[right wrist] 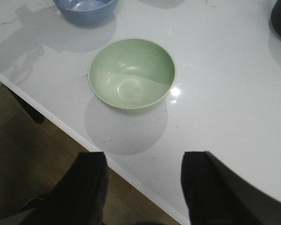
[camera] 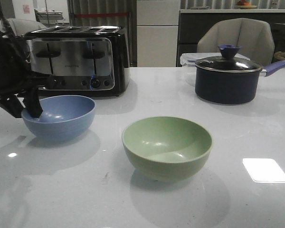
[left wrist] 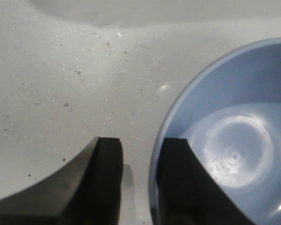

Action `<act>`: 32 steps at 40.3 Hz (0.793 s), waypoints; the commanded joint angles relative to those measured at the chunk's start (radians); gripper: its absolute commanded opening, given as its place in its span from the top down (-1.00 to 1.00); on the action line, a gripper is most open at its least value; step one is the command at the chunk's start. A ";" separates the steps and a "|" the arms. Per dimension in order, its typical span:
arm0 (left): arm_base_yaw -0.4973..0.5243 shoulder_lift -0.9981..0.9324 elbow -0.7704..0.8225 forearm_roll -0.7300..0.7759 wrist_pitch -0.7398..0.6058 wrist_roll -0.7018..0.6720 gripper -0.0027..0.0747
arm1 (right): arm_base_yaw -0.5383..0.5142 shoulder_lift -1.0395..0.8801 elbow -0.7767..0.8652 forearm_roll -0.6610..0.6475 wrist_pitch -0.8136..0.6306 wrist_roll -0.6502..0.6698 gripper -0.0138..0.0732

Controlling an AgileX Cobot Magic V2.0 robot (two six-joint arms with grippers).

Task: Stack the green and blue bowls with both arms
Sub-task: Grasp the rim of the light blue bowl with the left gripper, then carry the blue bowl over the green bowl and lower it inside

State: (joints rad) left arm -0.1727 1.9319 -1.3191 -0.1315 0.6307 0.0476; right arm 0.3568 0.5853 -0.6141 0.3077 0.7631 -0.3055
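My left gripper [camera: 32, 110] is at the blue bowl [camera: 59, 116], on its outer left side as the front view shows it. In the left wrist view, one finger [left wrist: 182, 187] is inside the bowl and the other finger [left wrist: 103, 183] is outside over the table [left wrist: 61, 70], so the rim passes between them. The jaws are apart with a narrow gap; I cannot tell if the pads already touch the wall.

The blue bowl stands upright on the white table in front of the toaster [camera: 76, 59]. The green bowl [camera: 167, 147] stands upright also, to the right of the blue one and nearer to the table's front edge, clearly apart from it. So the lift, I judge, must carry the blue bowl rightward and toward the front.

My right gripper [right wrist: 143, 187] does not show in the front view. In its wrist view the fingers are wide apart and hold nothing, and they hang over the table edge with the green bowl ahead of them. This arm is the nearer one to the green bowl.

A saucepan [camera: 225, 80] with a purple knob stands at the back right. The toaster carries a small brand mark, too small to read.
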 commanded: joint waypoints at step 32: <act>-0.288 -0.307 -0.098 -0.184 0.151 0.186 0.67 | 0.000 0.001 -0.029 0.008 -0.062 -0.012 -0.39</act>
State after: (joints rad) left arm -0.3961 1.6732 -1.3864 -0.2842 0.8118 0.2312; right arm 0.3568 0.5853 -0.6141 0.3077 0.7631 -0.3055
